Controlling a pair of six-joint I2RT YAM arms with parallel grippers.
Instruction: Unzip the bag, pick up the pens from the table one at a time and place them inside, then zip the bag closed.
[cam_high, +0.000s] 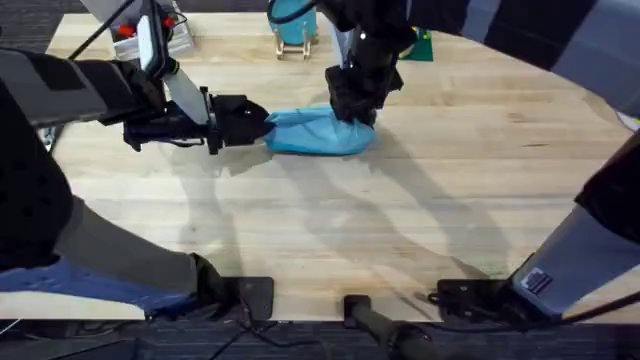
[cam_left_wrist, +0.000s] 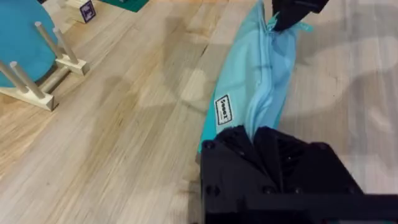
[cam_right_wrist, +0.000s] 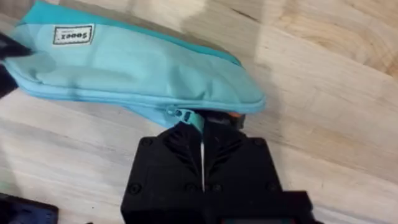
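1. Overhead, we see the bag (cam_high: 318, 133) held above the table (cam_high: 400, 220), between both grippers.
2. We find the left gripper (cam_left_wrist: 260, 135) clenched on the bag's end.
3. We see the right gripper (cam_right_wrist: 202, 144) pinching the zipper pull (cam_right_wrist: 193, 118).

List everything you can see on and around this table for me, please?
pouch: one, light blue with a small white label, held above mid-table toward the far edge.
zipper pull: one, teal, at the pouch's end, pinched by the right gripper.
disc on a wooden stand: one, blue disc on pale dowels, at the far edge beyond the pouch.
green item: one, far edge; too small to identify.
red and white items: a small cluster at the far left corner; unclear what they are.
table: one, pale wooden planks.
left gripper: black, closed on the pouch's left end.
right gripper: black, closed on the zipper pull.
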